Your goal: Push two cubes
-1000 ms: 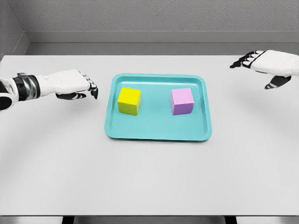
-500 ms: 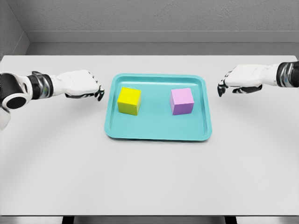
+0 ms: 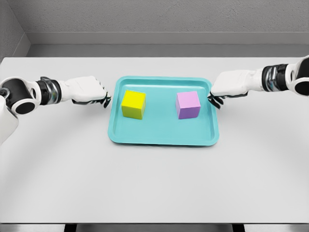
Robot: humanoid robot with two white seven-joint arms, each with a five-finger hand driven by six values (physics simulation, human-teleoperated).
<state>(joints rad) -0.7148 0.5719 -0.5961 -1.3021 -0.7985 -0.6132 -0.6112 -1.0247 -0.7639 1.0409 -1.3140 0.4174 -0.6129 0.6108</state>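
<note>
Each cube lies straight inward from the hand on its own side, so the coming push turns on that line: the yellow cube (image 3: 133,104) sits to the right of the left hand (image 3: 90,92), and the pink cube (image 3: 188,104) sits to the left of the right hand (image 3: 231,85). Both cubes rest inside the teal tray (image 3: 161,136) at the centre of the frame, well apart from each other, yellow in its left half and pink in its right. The left hand is just outside the tray's left rim, its dark fingertips (image 3: 105,101) curled downward and holding nothing; it is near the yellow cube but not touching it. The right hand is at the tray's right rim, fingertips (image 3: 214,100) likewise curled down and empty, over or just at the rim, with a gap to the pink cube. The two hands look about equally near their cubes. Neither cube appears to be pushed yet; each hand would likely need to travel toward the frame's centre.
</note>
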